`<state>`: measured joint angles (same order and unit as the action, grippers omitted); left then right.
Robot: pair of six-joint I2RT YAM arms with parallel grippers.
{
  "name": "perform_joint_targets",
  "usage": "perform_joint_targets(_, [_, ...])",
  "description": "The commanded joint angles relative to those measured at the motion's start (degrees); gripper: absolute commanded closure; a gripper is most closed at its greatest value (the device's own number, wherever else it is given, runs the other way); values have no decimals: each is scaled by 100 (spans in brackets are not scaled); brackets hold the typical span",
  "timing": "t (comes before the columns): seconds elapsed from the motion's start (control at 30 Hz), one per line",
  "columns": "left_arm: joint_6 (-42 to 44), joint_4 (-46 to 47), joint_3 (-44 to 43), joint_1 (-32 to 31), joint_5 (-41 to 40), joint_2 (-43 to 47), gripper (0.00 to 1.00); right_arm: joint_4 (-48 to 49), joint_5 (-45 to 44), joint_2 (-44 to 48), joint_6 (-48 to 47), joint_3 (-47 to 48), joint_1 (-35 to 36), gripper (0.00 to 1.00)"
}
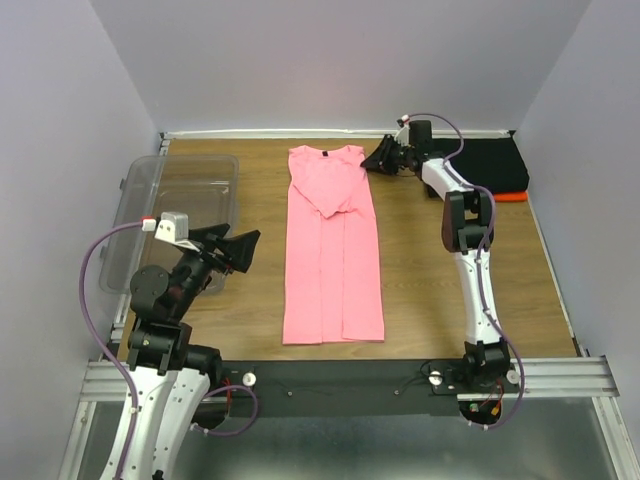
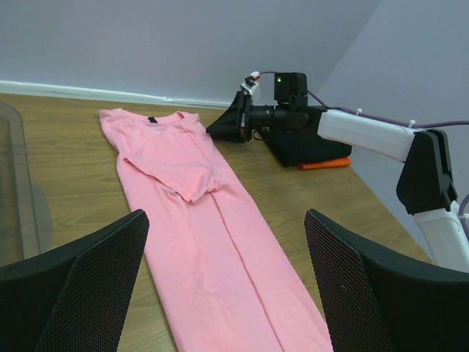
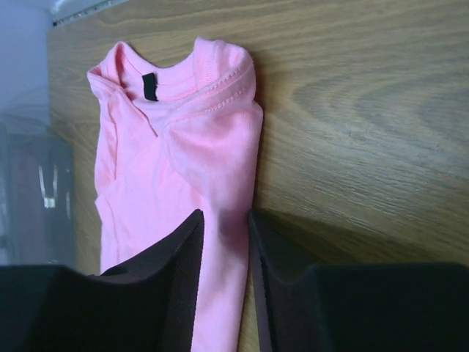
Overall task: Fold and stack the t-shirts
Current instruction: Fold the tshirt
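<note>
Right pincer (image 3: 224, 220) at the upper right of the top view, beside the collar end of the pink shirt (image 1: 333, 250). Narrow, with the shirt's side edge between the two fingers, just below the shoulder. Not possible to tell from the wrist view whether the cloth is pinched firmly or only enclosed.

Left pincer (image 2: 226, 220) at the left of the top view, wide apart and holding nothing. Hangs above the bare table (image 1: 430, 280), between the plastic tub (image 1: 180, 200) and the shirt, touching neither, and points toward the long pink strip.

Pink shirt in the centre of the frame, flat on the wood, collar toward the top. Both sides and sleeves folded inward, so only a long narrow band, with a seam running down its length. Near the collar a little uneven, one sleeve flap lying across.

Black shirt (image 1: 490, 165) in the upper right corner, folded into a compact block. Under it, only a thin edge of the orange-red shirt (image 1: 512, 196) showing at the lower right side of the block.

As a judgement: two of three shirts folded and stacked, the third about half done. Left to do: fold the pink band across, probably collar end toward hem, then carry it onto the pile in the corner. Probably needs both pincers at the collar end for an even fold, and the left one is well apart from there.
</note>
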<state>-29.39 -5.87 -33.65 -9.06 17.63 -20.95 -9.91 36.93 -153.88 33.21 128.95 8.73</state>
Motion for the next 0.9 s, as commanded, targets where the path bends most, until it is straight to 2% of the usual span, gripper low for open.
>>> perform_joint_targets(0.0, [-173,-213,7,36,232,65,5,-266,-89,-388,238,26,94,65])
perform_joint_targets(0.1, [-269,-204,43,27,241,152,6,-266,-203,-370,247,17,85,79])
perform_joint_targets(0.13, [-295,-204,51,27,276,170,6,-266,-256,-344,238,17,94,88])
perform_joint_targets(0.2, [-357,-178,69,27,346,153,6,-274,-274,-327,247,43,76,99])
perform_joint_targets(0.6, [-911,16,623,27,1137,-348,9,-266,-494,95,133,-186,-407,99])
perform_joint_targets(0.7, [-605,-63,483,18,1348,-673,10,-266,-564,130,45,-186,-434,99])
perform_joint_targets(0.83, [123,-283,-227,18,1428,-1173,10,-283,-581,157,-78,-133,-451,99])
perform_joint_targets(0.87, [378,-283,-352,18,1419,-1235,11,-292,-547,148,-113,-72,-443,95])
